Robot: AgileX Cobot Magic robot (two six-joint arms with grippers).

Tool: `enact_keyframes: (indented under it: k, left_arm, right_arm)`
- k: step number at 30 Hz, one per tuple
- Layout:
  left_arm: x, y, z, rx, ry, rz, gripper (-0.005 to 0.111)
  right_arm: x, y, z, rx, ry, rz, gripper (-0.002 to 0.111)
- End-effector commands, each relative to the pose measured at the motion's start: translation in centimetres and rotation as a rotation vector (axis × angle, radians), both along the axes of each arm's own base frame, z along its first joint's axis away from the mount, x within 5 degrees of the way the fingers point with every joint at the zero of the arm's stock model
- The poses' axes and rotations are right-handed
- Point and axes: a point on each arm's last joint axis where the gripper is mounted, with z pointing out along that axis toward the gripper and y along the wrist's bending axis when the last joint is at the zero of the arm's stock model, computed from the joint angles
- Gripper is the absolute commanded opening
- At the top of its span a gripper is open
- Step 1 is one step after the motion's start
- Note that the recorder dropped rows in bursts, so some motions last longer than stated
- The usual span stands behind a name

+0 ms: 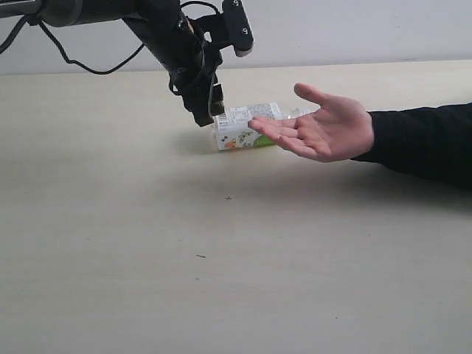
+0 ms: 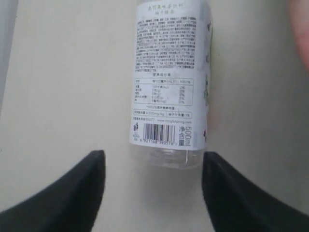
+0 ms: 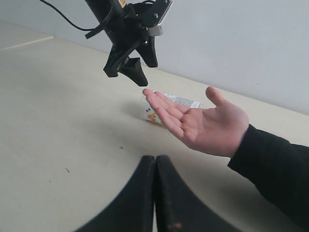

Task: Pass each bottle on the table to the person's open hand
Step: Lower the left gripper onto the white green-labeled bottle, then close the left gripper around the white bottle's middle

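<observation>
One bottle (image 1: pixel 243 127) lies on its side on the table (image 1: pixel 147 243), clear with a white and green label. Its neck end runs behind the fingers of the person's open hand (image 1: pixel 328 129), so any cap is hidden. The hand is held palm up just above the table, on a black-sleeved arm. My left gripper (image 1: pixel 212 110) hangs open over the bottle's base end. In the left wrist view the clear base (image 2: pixel 166 155) sits just beyond the tips of the left gripper (image 2: pixel 152 166), touching neither finger. My right gripper (image 3: pixel 155 162) is shut and empty, high over the table, short of the hand (image 3: pixel 205 123).
A pale wall (image 1: pixel 354 29) runs behind the table's far edge. The left arm and its black cables (image 1: pixel 74 59) come in from the upper left. The black sleeve (image 1: pixel 428 144) crosses the table's right side. A few tiny dark specks (image 1: pixel 228 198) dot the tabletop.
</observation>
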Motion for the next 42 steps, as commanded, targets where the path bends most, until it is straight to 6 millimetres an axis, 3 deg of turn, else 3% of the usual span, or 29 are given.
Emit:
enact_keyframes:
  k: [1,6,17,22,25,30,39,42]
  left_arm:
    - [0.3,-0.4,0.6,-0.038,-0.047,0.004,0.068]
    - [0.0,-1.0,0.7,-0.185,0.035,0.123,0.064]
    - [0.8,-1.3,2.2,-0.191,0.005,0.12,0.062]
    - [1.6,-1.0,0.4,-0.012,0.07,0.06,0.062]
    - [1.3,-2.5,-0.5,0.025,0.053,-0.046,0.062]
    - [1.3,-4.9,-1.8,0.016,-0.023,-0.107,0.076]
    - [2.0,-4.7,-4.2,0.05,-0.025,-0.111,0.076]
    - [2.1,-4.8,-4.1,0.043,-0.042,-0.108,0.076]
  right_arm:
    - [0.1,0.0,-0.1,-0.002,0.003,-0.005,0.0]
    - [0.1,0.0,-0.1,-0.002,0.003,-0.005,0.0]
    - [0.1,0.0,-0.1,-0.002,0.003,-0.005,0.0]
    - [0.1,0.0,-0.1,-0.002,0.003,-0.005,0.0]
    - [0.1,0.0,-0.1,-0.002,0.003,-0.005,0.0]
    - [0.1,0.0,-0.1,-0.002,0.003,-0.005,0.0]
    - [0.1,0.0,-0.1,-0.002,0.003,-0.005,0.0]
    - [0.1,0.0,-0.1,-0.002,0.003,-0.005,0.0]
